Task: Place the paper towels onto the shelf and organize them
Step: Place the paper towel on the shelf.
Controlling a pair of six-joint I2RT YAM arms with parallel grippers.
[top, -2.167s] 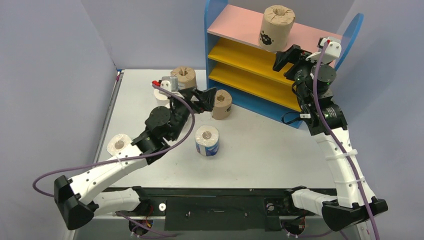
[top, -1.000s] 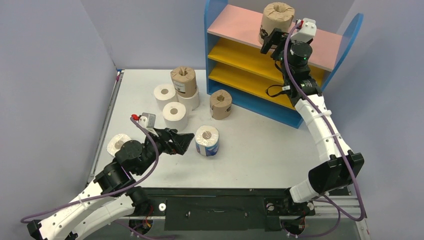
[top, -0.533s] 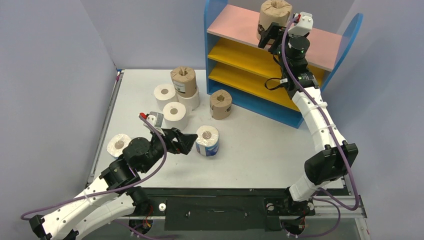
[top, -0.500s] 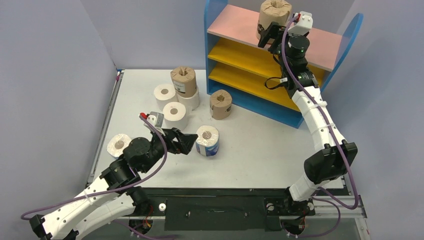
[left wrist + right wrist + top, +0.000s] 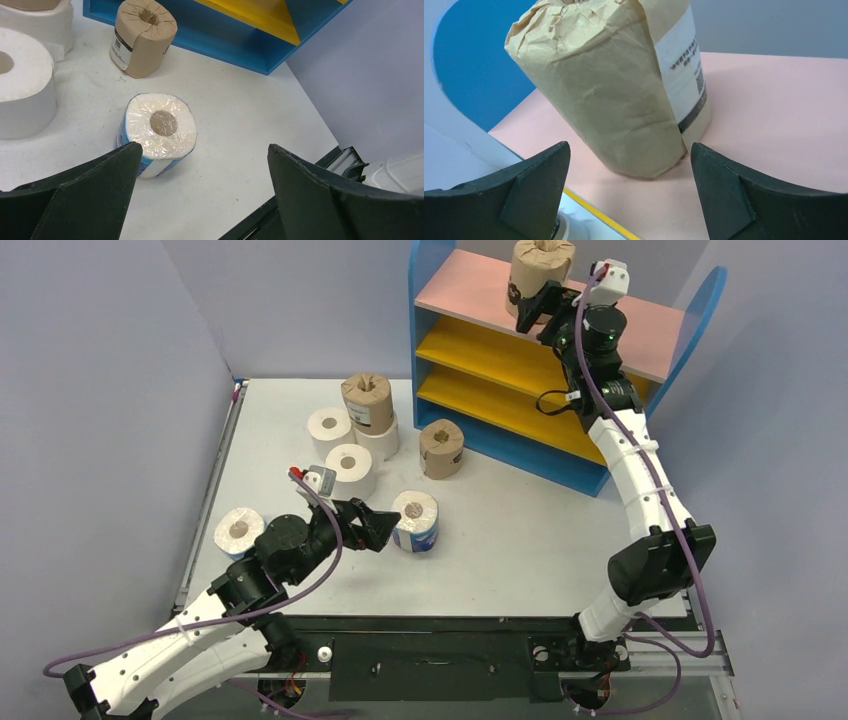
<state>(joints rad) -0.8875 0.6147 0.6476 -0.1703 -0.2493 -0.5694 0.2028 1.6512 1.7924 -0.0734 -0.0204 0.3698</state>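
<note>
A brown-wrapped paper towel roll [image 5: 538,275] [image 5: 624,95] stands upright on the pink top board [image 5: 470,290] of the shelf. My right gripper [image 5: 543,308] [image 5: 629,146] is open just in front of it, a finger at each side with gaps. On the table stands a blue-and-white wrapped roll [image 5: 415,520] [image 5: 157,127]. My left gripper [image 5: 383,530] [image 5: 203,146] is open near it but higher up, nothing held. More rolls remain on the table: a brown one [image 5: 441,447] [image 5: 142,37] and white ones [image 5: 350,470].
A brown roll [image 5: 366,400] sits on top of a white roll [image 5: 384,440], with another white roll [image 5: 328,428] beside it. One white roll [image 5: 238,532] stands near the table's left edge. The shelf's two yellow boards [image 5: 490,355] hold nothing. Grey walls enclose the table.
The brown roll has shifted back and left on the pink board, with my right gripper following. My left gripper has moved down, closer to the blue-and-white roll.
</note>
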